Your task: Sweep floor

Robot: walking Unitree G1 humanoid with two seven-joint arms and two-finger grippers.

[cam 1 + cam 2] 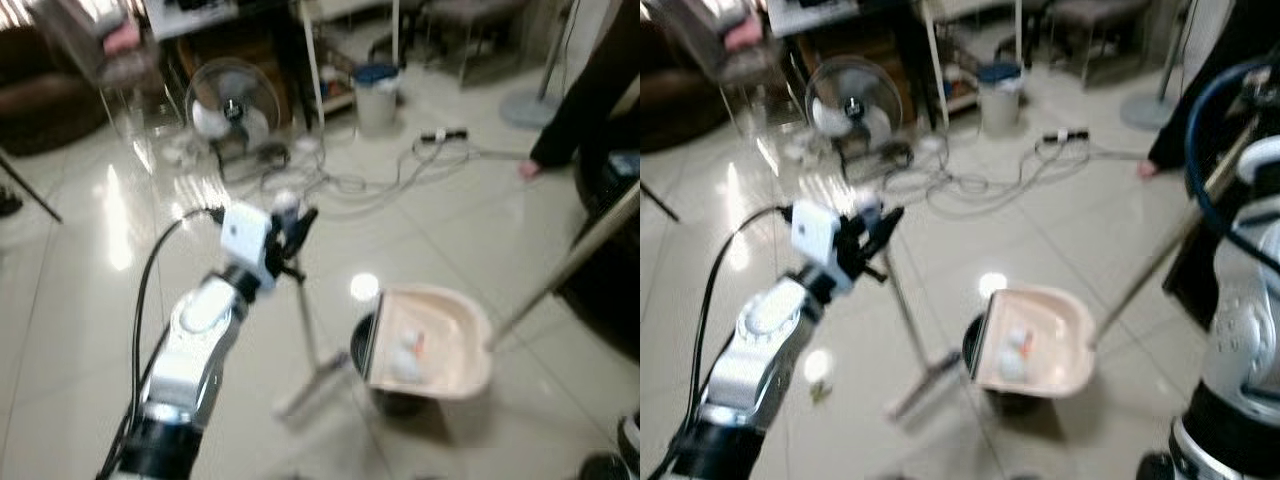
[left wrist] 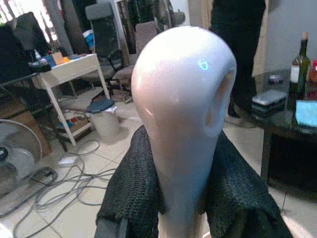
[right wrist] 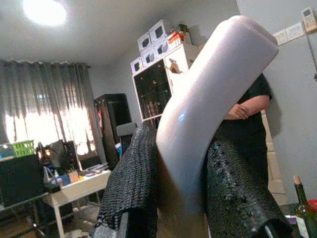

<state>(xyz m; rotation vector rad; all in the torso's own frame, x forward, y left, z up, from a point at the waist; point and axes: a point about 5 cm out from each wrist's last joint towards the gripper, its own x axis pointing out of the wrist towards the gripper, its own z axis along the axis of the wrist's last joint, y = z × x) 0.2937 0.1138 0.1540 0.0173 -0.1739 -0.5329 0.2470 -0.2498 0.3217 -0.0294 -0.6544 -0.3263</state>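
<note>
On the glossy tiled floor (image 1: 80, 330), the left gripper (image 1: 290, 225) clamps the slim pale broom handle (image 1: 308, 320), the right gripper (image 3: 181, 188) the long-handled beige plastic dustpan (image 1: 430, 345), apparently tilted over a black bin (image 1: 395, 400) to dump debris.

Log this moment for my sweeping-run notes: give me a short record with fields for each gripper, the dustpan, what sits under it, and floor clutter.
left gripper: shut on the broom handle, raised over the floor
right gripper: shut on the dustpan handle
broom: thin pole slanting down to the floor
dustpan: pale, tilted over a dark bin, small white bits and an orange bit inside
floor clutter: cables, fan, white bucket
person: dark trouser leg and bare foot at the right
</note>
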